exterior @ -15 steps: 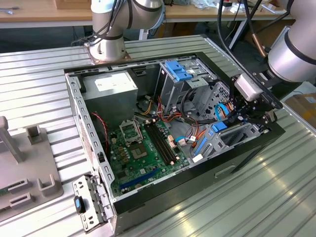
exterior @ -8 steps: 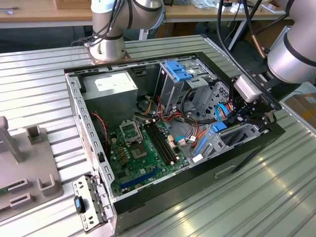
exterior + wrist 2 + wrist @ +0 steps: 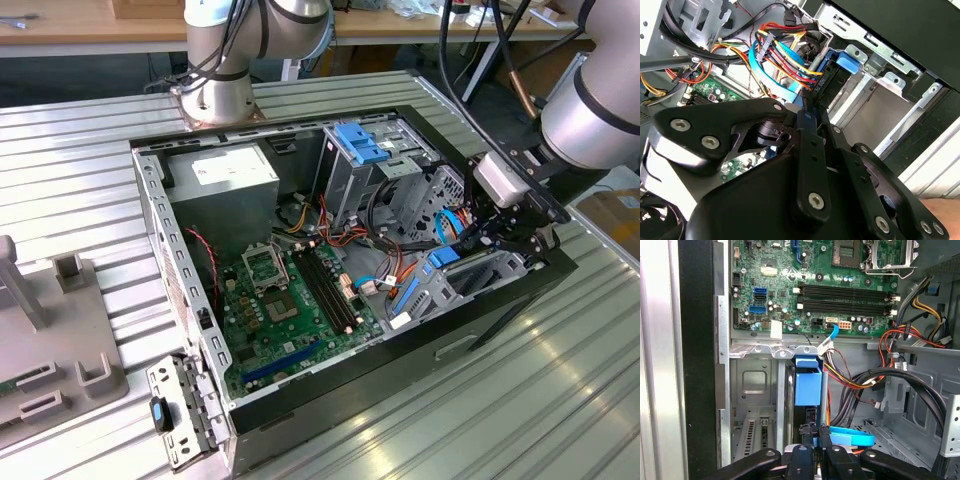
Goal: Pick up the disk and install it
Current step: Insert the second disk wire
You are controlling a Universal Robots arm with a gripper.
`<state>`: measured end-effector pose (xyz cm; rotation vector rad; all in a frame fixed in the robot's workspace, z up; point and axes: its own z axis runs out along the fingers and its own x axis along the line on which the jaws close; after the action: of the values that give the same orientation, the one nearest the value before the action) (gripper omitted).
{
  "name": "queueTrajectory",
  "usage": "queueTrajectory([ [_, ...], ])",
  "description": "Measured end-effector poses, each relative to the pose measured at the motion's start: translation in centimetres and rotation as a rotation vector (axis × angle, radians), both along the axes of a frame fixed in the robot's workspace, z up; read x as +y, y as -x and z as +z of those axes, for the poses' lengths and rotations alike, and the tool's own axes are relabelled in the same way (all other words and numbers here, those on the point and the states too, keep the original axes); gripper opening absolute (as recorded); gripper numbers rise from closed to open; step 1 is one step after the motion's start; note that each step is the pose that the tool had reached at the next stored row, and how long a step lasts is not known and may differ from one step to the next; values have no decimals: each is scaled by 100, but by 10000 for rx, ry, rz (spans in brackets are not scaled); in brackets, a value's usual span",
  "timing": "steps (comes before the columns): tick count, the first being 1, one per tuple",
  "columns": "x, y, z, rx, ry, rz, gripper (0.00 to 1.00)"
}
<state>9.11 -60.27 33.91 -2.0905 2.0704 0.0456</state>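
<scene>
An open computer case (image 3: 300,400) lies on its side on a slatted metal table (image 3: 80,150), with the robot arm's base (image 3: 215,95) mounted just behind it. Inside, the motherboard (image 3: 290,310) lies on the case floor, the power-supply box (image 3: 235,175) behind it and a tall drive cage (image 3: 360,165) toward the exterior view's right of that box. The gripper (image 3: 500,235) hangs inside the case at its end on the exterior view's right, above the drive bay (image 3: 755,405), where the disk (image 3: 807,385) stands on edge amid loose cables (image 3: 865,380). A fixture plate (image 3: 50,340) lies on the table at the exterior view's left, and a hinged bracket (image 3: 180,410) stands swung open at the case's near corner.
</scene>
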Motion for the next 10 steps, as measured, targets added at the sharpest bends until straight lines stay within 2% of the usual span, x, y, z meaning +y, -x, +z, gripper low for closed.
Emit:
queueTrajectory([
  [3, 0, 0, -4, -1, -6, 0, 17],
  [4, 0, 0, -3, -1, -5, 0, 24],
  [6, 0, 0, 0, 0, 0, 0, 24],
  [10, 0, 0, 113, -1, -1, 0, 24],
])
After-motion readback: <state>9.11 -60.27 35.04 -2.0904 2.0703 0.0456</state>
